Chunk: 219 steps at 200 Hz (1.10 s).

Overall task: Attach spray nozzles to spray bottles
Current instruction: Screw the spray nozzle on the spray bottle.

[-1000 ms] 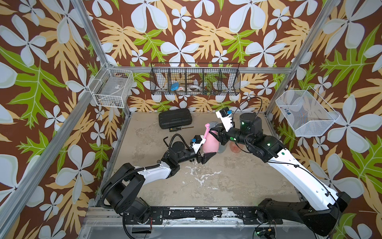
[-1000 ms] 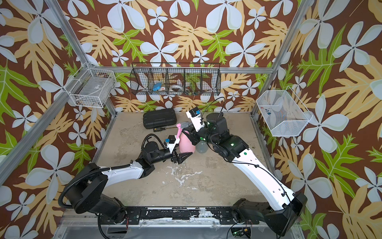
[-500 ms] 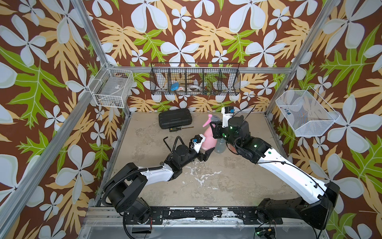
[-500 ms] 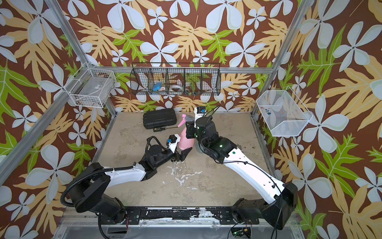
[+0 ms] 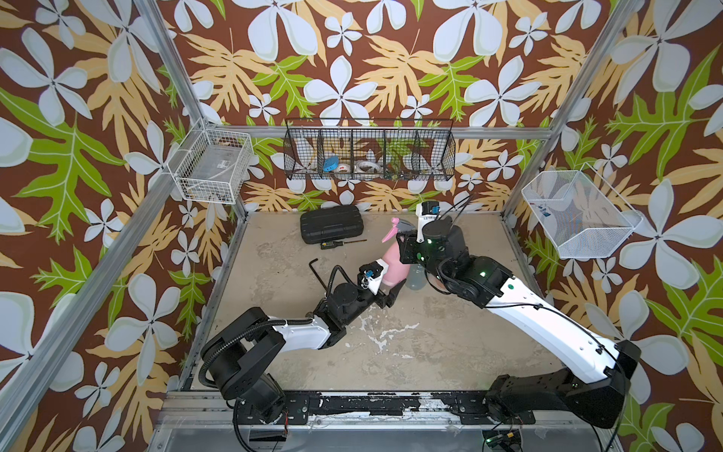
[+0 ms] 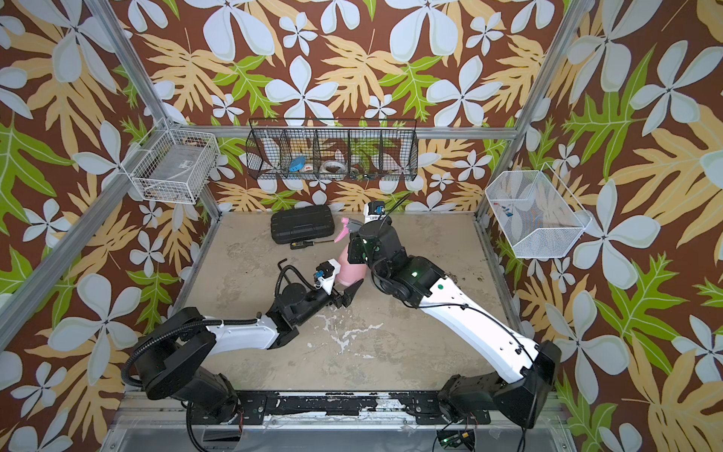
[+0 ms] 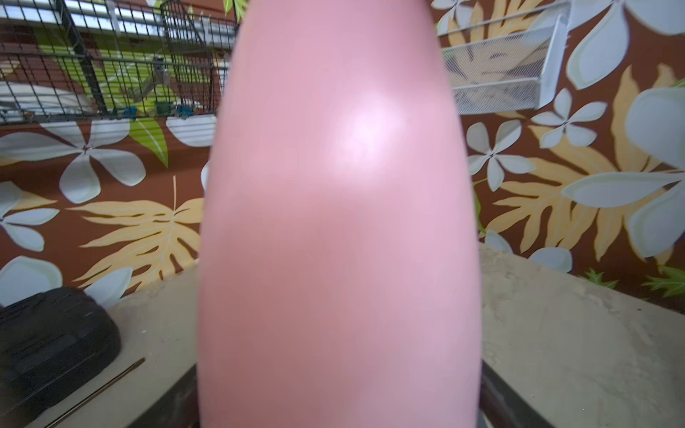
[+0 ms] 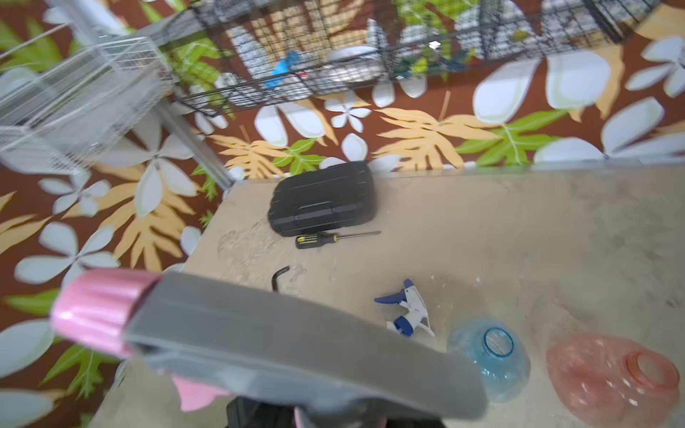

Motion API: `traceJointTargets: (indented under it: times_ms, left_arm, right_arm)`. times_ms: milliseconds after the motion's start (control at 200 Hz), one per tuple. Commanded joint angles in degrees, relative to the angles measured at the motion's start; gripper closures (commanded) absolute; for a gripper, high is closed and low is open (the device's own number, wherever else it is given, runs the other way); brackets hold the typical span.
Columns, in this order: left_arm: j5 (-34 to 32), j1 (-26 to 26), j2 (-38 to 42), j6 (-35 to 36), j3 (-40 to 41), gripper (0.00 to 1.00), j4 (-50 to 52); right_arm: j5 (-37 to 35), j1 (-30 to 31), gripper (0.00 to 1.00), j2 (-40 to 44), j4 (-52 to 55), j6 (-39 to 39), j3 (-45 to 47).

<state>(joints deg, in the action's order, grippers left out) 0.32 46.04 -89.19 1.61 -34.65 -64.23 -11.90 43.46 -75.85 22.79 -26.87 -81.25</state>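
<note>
The opaque pink cone-shaped plastic bottle (image 5: 392, 266) is pinched low by the jaws of the left gripper (image 5: 391, 292). The jaws of the right gripper (image 5: 405, 240) are closed on the pink-and-grey plastic trigger nozzle (image 5: 397, 227). Bare beige table (image 5: 391, 352) is seen at 6 o'clock from the bottle, up to the near edge.

This was a robot test booth in a lab: a worn tabletop (image 5: 430, 332) boxed in by bare metal posts (image 5: 169, 58) and flower-print wall panels (image 5: 352, 58), wire baskets (image 5: 434, 156) of odds and ends hung on them, two robot arms (image 5: 301, 336) bolted to a front rail (image 5: 371, 403)
</note>
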Motion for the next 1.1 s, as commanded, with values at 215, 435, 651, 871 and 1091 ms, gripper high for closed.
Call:
traceJointTargets:
  times_ms: [215,435,651,871,1091]
  left_arm:
    - [17.3,-3.2,1.1,-9.9,1.8,0.38,-9.5]
    - [21.0,-3.2,0.8,-12.3,0.8,0.39,-9.7]
    - [24.5,-3.1,0.7,-13.2,0.6,0.39,-9.6]
    - [30.2,-3.2,0.5,-13.6,1.2,0.39,-11.5]
    - [31.4,-3.4,0.9,-12.5,0.9,0.39,-10.2]
  right_arm:
    - [37.9,-13.6,0.73,11.5,-5.8,15.6,8.7]
    - [42.4,-13.6,0.63,9.2,-5.3,17.9,7.2]
    - [43.5,-13.6,0.46,7.2,-5.0,19.3,5.2]
    - [46.7,-13.6,0.40,5.3,-3.3,20.2,2.3]
    - [51.0,-13.6,0.58,3.9,-2.1,19.8,1.0]
